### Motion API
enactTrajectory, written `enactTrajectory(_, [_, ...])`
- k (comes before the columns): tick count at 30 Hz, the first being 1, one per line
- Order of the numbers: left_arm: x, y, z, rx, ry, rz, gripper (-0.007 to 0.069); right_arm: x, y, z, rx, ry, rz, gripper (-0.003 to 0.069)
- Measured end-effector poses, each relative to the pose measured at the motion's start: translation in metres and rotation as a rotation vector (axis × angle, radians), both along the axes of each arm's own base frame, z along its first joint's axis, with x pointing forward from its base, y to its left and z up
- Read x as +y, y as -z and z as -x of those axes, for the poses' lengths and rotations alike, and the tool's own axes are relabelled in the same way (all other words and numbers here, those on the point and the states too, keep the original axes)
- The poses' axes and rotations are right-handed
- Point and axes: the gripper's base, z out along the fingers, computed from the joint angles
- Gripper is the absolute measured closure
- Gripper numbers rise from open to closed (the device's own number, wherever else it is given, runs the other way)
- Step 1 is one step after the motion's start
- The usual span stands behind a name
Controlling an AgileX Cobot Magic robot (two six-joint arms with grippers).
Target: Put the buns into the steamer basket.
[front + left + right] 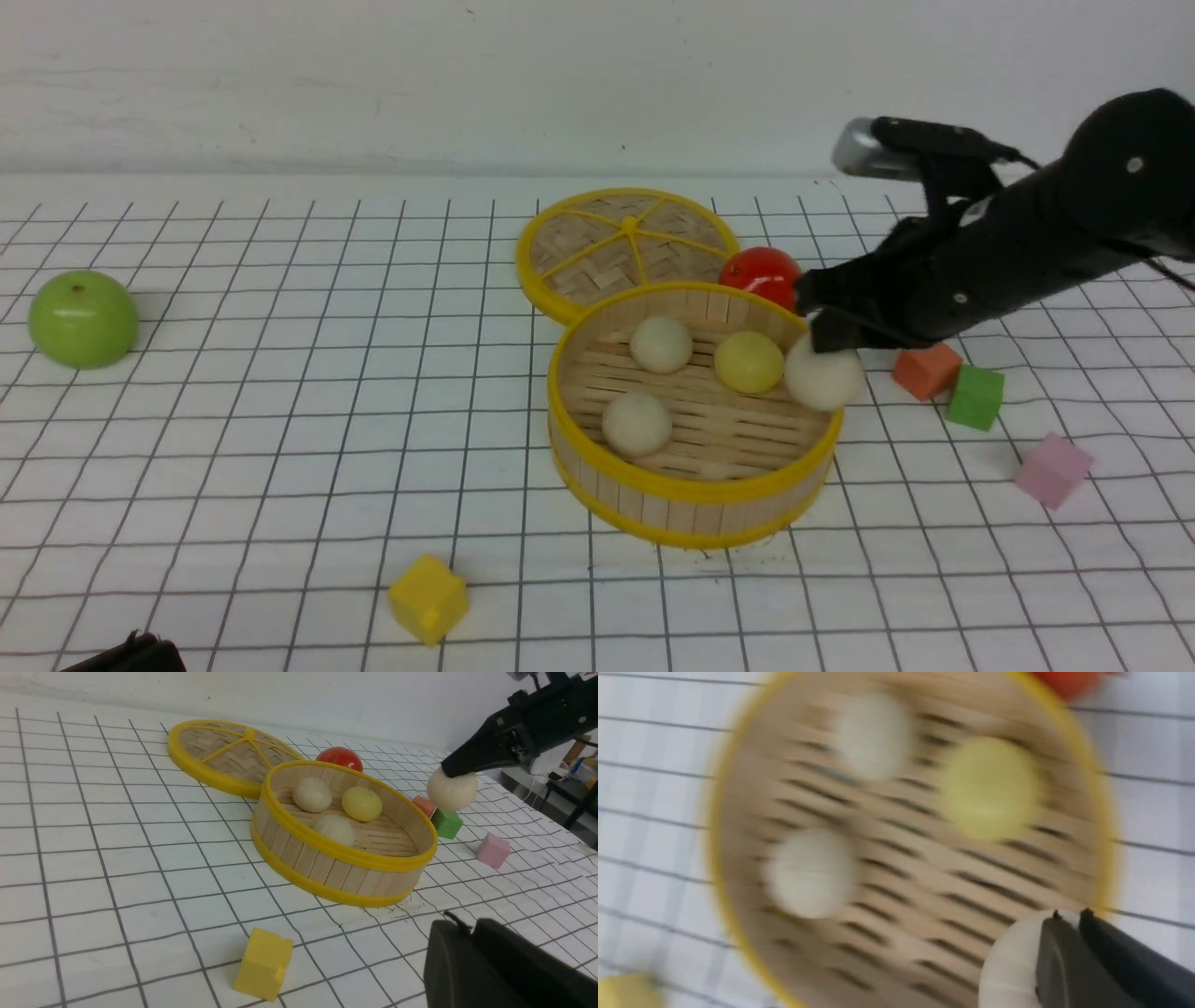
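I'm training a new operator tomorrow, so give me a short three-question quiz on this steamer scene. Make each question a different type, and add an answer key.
1. Count: how many buns lie inside the steamer basket?
2. True or false: the right end effector holds a cream bun off the table, by the basket's rim.
3. Multiple choice: which cube sits nearest the robot in the front view? A pink cube, B yellow cube, C green cube.

Key
1. Three: two cream, one pale yellow.
2. True.
3. B.
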Motion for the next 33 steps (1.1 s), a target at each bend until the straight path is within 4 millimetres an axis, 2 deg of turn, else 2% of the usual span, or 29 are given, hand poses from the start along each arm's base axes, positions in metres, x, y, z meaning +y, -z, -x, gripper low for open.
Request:
enactTrajectory(1, [0.0,0.0,0.0,0.0,0.0,0.0,0.0573,0.011,0.008,-0.003,-0.001,-0.014,-0.027,0.0647])
enactTrajectory(3, [0.0,0.0,0.0,0.0,0.0,0.0,0.057,0.019,0.017,-0.007,0.006,-0.013,-0.05,0.0642])
enactTrajectory(6, [0.0,0.0,0.0,0.0,0.0,0.0,0.0568,0.031,0.049,-0.016,0.046,-0.013,-0.05,0.0615])
enactTrajectory(10, [0.0,0.0,0.0,0.0,0.0,0.0,0.0567,0.034,0.073,-0.022,0.099,0.003,-0.049,0.053])
enactTrajectory(11, [0.0,0.0,0.0,0.0,0.0,0.0,0.0568,0.035,0.076,-0.023,0.102,0.009,-0.05,0.0482])
enactTrajectory(12, [0.0,0.0,0.0,0.0,0.0,0.0,0.0568,0.035,0.076,-0.023,0.102,0.009,-0.05,0.0473])
enactTrajectory(14, [0.0,0.0,0.0,0.0,0.0,0.0,0.0566,0.035,0.076,-0.024,0.092,0.018,-0.055,0.0349])
enactTrajectory(17, [0.0,0.0,0.0,0.0,0.0,0.0,0.0561,0.034,0.065,-0.022,0.069,0.014,-0.063,0.022])
enactTrajectory(18, [0.0,0.0,0.0,0.0,0.0,0.0,0.056,0.034,0.062,-0.021,0.066,0.012,-0.066,0.0214])
enactTrajectory(19, [0.0,0.0,0.0,0.0,0.0,0.0,0.0557,0.033,0.046,-0.015,0.044,-0.003,-0.076,0.0174])
enactTrajectory(21, [0.0,0.0,0.0,0.0,0.0,0.0,0.0557,0.031,0.02,-0.005,0.014,-0.03,-0.089,0.0166])
enactTrajectory(24, [0.0,0.0,0.0,0.0,0.0,0.0,0.0557,0.024,-0.02,0.021,0.007,-0.074,-0.084,0.0209])
enactTrajectory(27, [0.0,0.0,0.0,0.0,0.0,0.0,0.0554,0.014,-0.052,0.053,0.047,-0.102,-0.04,0.0323])
enactTrajectory(29, [0.0,0.0,0.0,0.0,0.0,0.0,0.0553,0.005,-0.065,0.077,0.079,-0.097,0.022,0.0435])
enactTrajectory(30, [0.0,0.0,0.0,0.0,0.0,0.0,0.0552,0.004,-0.066,0.078,0.075,-0.094,0.026,0.0447])
enactTrajectory(31, [0.0,0.0,0.0,0.0,0.0,0.0,0.055,-0.003,-0.072,0.099,0.088,-0.079,0.068,0.0551])
enactTrajectory(33, [0.0,0.0,0.0,0.0,0.0,0.0,0.0549,-0.011,-0.077,0.12,0.083,-0.057,0.092,0.0639])
